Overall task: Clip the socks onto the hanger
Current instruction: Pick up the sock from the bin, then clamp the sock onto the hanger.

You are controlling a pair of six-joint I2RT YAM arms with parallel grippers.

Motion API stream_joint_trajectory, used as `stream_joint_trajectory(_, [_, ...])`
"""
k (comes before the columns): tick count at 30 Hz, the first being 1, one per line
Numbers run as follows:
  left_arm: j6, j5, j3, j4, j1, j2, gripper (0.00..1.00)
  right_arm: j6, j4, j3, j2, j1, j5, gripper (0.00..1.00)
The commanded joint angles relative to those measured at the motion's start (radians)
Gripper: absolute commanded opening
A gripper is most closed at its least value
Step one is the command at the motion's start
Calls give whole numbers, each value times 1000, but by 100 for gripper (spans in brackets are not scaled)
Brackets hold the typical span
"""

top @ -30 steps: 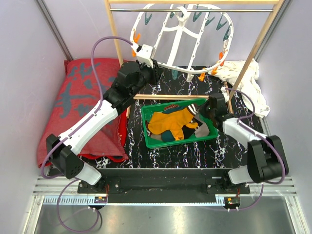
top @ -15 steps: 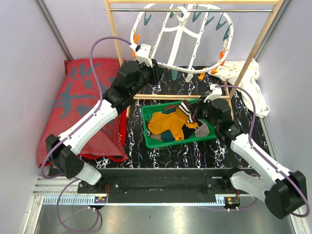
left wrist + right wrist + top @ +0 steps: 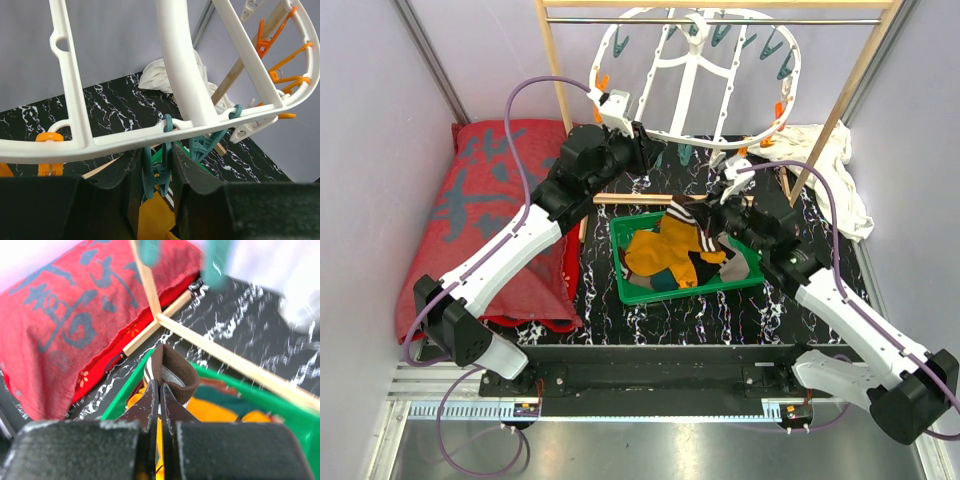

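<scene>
Mustard sock [image 3: 172, 369] cuff pinched between right jaws.

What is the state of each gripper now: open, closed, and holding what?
Left gripper: closed on a teal peg of the hanger.
Right gripper: closed on the mustard sock, at its cuff.

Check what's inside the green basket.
In the green basket: mustard-orange sock on top, its striped cuff pinched by the right gripper. A dark teal sock and dark-grey fabric show beside it. Anything beneath the pile is covered.
</scene>
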Motion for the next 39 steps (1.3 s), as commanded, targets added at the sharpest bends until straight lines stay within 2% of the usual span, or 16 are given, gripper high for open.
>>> stream_joint_trajectory(1, [5, 69, 28, 36, -4, -30, 0, -206, 43, 99, 50, 11, -139, 0])
stream_joint_trajectory(12, [44, 168, -70, 183, 0, -61, 0, -344, 78, 193, 108, 11, -234, 0])
stream_joint_trajectory(18, [-4, 259, -116, 271, 34, -70, 0, -360, 122, 188, 107, 9, -191, 0])
stream_joint_trajectory(26, [-15, 283, -127, 280, 42, -67, 0, -355, 211, 179, 104, 9, -137, 0])
stream_joint_trajectory(39, [-22, 297, -130, 274, 42, -70, 0, -360, 247, 180, 145, 6, -113, 0])
